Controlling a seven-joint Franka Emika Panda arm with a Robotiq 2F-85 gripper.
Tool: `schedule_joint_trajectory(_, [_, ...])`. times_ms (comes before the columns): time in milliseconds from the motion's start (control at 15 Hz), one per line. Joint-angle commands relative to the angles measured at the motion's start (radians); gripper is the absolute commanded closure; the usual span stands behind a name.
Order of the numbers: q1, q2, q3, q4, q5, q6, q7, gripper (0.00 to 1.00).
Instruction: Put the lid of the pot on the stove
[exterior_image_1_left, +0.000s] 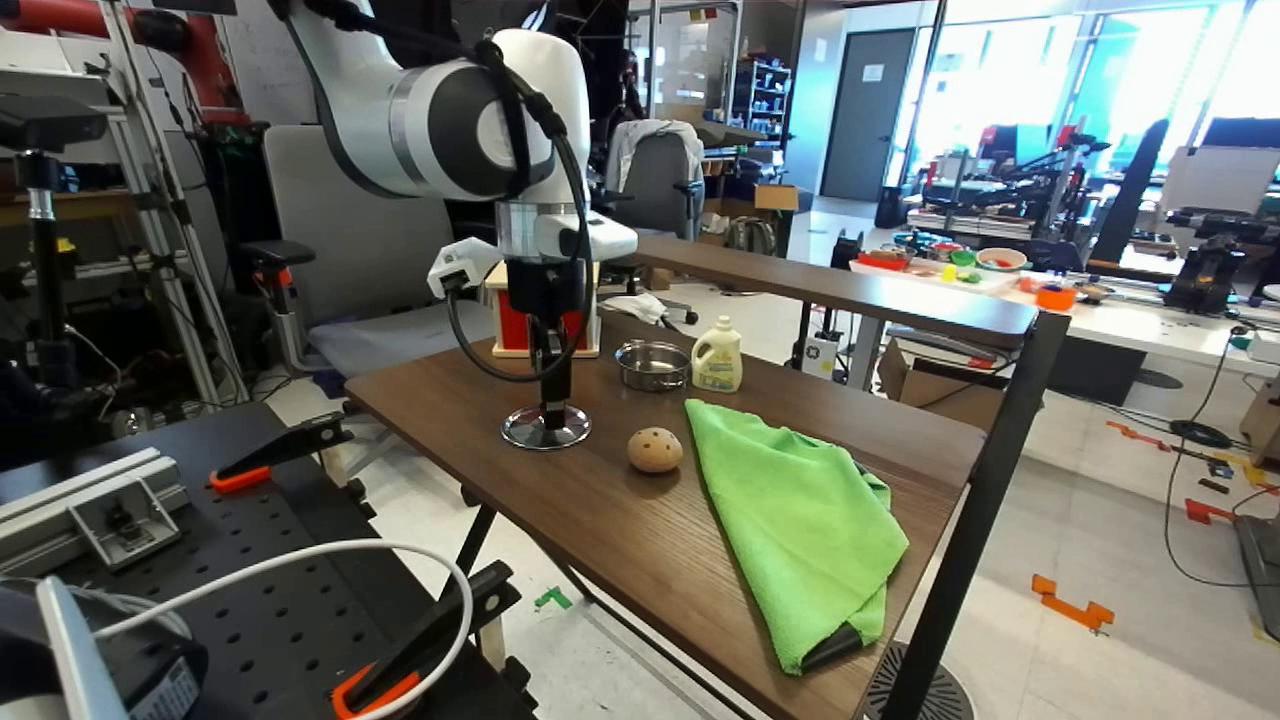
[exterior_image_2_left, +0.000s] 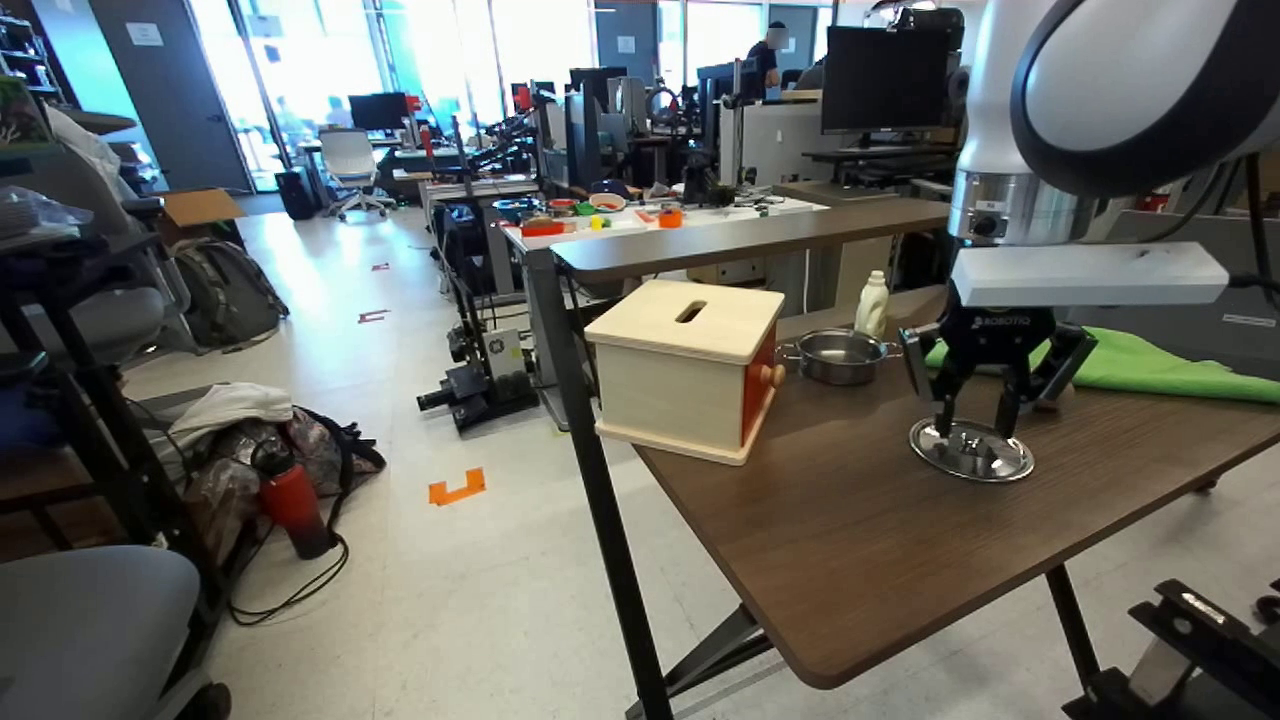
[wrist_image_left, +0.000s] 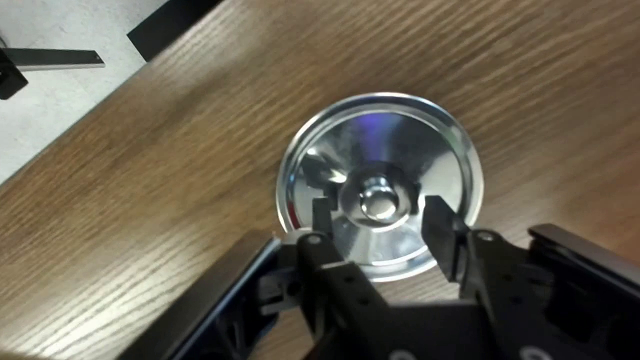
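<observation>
The lid is a round shiny metal disc with a centre knob, flat on the brown table; it shows in both exterior views (exterior_image_1_left: 522, 430) (exterior_image_2_left: 972, 455) and in the wrist view (wrist_image_left: 375, 145). My gripper (wrist_image_left: 376, 202) points down over it, open, with one finger on each side of the knob and gaps between; it also shows in both exterior views (exterior_image_1_left: 553, 418) (exterior_image_2_left: 973, 427). Whether the fingertips touch the lid is unclear. The low metal pot (exterior_image_1_left: 653, 368) (exterior_image_2_left: 842, 358) stands uncovered farther back. The stove, a pale wooden box with a red panel (exterior_image_1_left: 514, 328) (exterior_image_2_left: 665, 380), is partly behind my gripper in an exterior view.
A pale yellow bottle (exterior_image_1_left: 718, 358) (exterior_image_2_left: 872, 305) stands beside the pot. A tan ball with holes (exterior_image_1_left: 655, 450) lies near the lid. A green cloth (exterior_image_1_left: 800, 520) (exterior_image_2_left: 1150, 365) covers one table end. A raised shelf (exterior_image_1_left: 850, 282) (exterior_image_2_left: 740, 242) runs along the table's side.
</observation>
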Motion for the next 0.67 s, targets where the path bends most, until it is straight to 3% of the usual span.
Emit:
schedule_joint_trajectory(0, [0.004, -0.092, 0.011, 0.062, 0.024, -0.107, -0.021, 0.19])
schedule_joint_trajectory(200, [-0.011, -0.19, 0.028, 0.111, 0.012, -0.185, -0.059, 0.0])
schedule_joint_trajectory(400, [-0.06, -0.269, 0.091, 0.188, 0.104, -0.407, -0.134, 0.0])
schedule_joint_trajectory(467, [-0.036, -0.225, 0.062, 0.168, 0.038, -0.289, -0.071, 0.0])
schedule_joint_trajectory(600, [-0.053, -0.272, 0.086, 0.186, 0.075, -0.384, -0.101, 0.0])
